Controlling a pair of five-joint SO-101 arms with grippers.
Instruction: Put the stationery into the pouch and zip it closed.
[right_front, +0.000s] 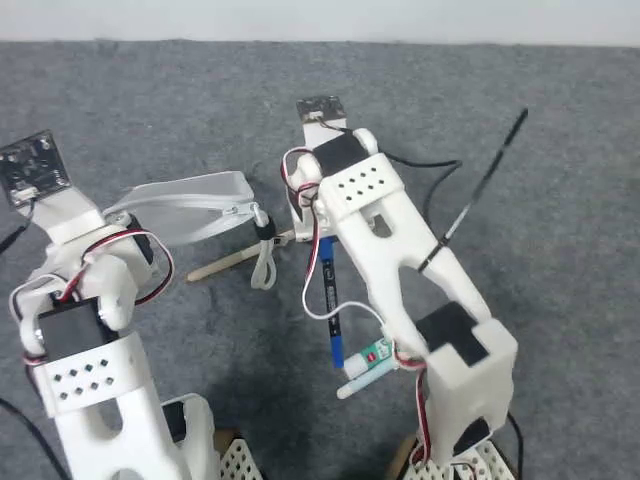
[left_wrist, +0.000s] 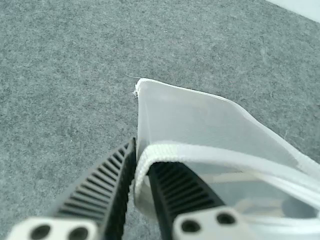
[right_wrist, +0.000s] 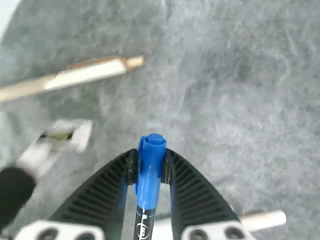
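My left gripper (left_wrist: 142, 150) is shut on the rim of the translucent pouch (left_wrist: 200, 120), one finger inside the open mouth and one outside. In the high view the pouch (right_front: 195, 208) is held up off the grey table by the left gripper (right_front: 128, 222), its zipper pull and white strap (right_front: 263, 240) hanging at the right end. My right gripper (right_wrist: 150, 150) is shut on a blue pen (right_wrist: 149, 175). The blue pen (right_front: 328, 290) hangs under the right arm near the pouch's right end. A beige pen (right_front: 235, 262) lies on the table below the pouch.
A white marker with a green and red label (right_front: 368, 368) lies near the right arm's base. A thin black strip juts out from the right arm. The beige pen (right_wrist: 85, 72) lies left of the right gripper. Grey felt (right_front: 150, 100) covers the table.
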